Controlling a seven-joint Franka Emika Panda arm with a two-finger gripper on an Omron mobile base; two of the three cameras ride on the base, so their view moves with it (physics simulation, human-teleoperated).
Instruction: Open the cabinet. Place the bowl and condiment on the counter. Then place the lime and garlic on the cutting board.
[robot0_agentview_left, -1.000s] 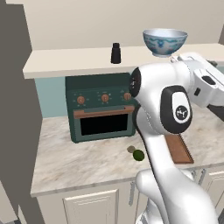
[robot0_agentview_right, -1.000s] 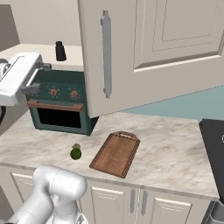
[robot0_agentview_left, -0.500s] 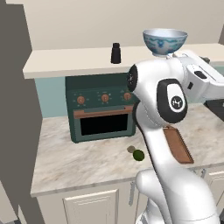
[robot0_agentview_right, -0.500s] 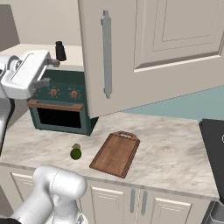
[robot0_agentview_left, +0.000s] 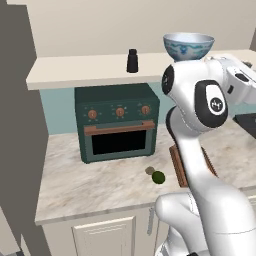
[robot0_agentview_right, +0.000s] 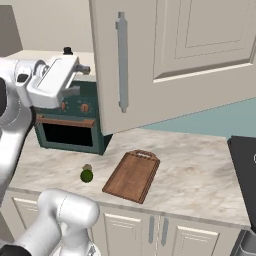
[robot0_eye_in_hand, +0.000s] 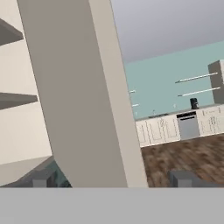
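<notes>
- Beige counter (robot0_agentview_left: 90, 185) carries a green oven (robot0_agentview_left: 118, 122), with bare slab in front of it and to its left.
- Since a second ago the arm has swung its hand right and up, toward the cabinet (robot0_agentview_right: 170, 55) door.
- Gripper (robot0_eye_in_hand: 111, 178) tips stand spread, straddling the door's edge with nothing pinched.
- Bowl (robot0_agentview_left: 188, 46) and condiment (robot0_agentview_left: 132, 61) sit on the open shelf, well apart.
- Lime (robot0_agentview_right: 87, 175) and garlic (robot0_agentview_left: 149, 171) lie touching near the counter's front edge, just left of the cutting board (robot0_agentview_right: 132, 175).
</notes>
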